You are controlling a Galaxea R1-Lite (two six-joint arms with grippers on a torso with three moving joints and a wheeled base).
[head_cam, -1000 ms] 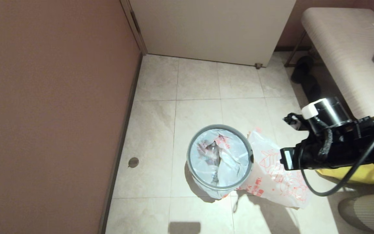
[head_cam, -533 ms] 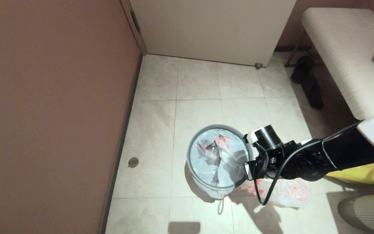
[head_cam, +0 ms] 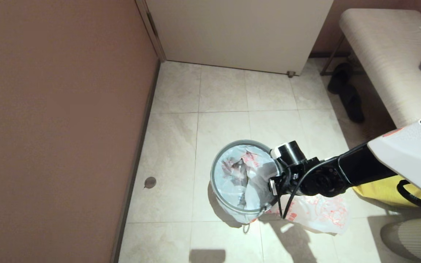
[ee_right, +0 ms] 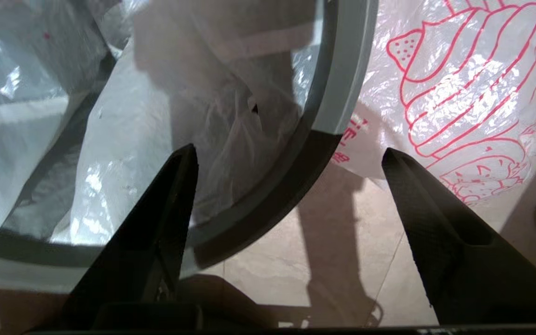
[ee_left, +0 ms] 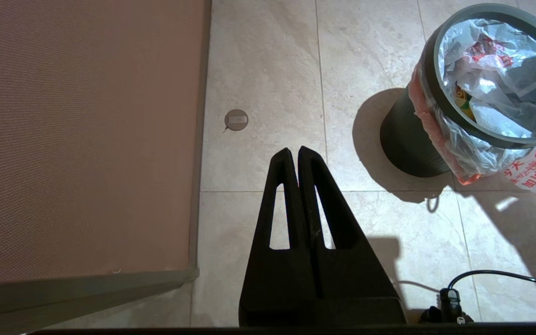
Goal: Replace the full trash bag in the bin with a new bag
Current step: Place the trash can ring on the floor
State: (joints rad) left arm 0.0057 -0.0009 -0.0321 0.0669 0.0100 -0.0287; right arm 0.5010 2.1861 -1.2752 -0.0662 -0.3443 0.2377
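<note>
Item: right gripper (ee_right: 289,156), jaws wide, empty, straddling the grey hoop (ee_right: 342,79) of the bin (ee_left: 407,139). Full trash bag (head_cam: 245,175) inside; new bag (head_cam: 316,212) on floor beside. Your risk: clamping hoop, tipping bin.

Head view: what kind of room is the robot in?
Probably a hotel room or a home entryway. There is a tiled floor, a padded bench with dark slippers under it, and a small lined bin near a white door.
</note>
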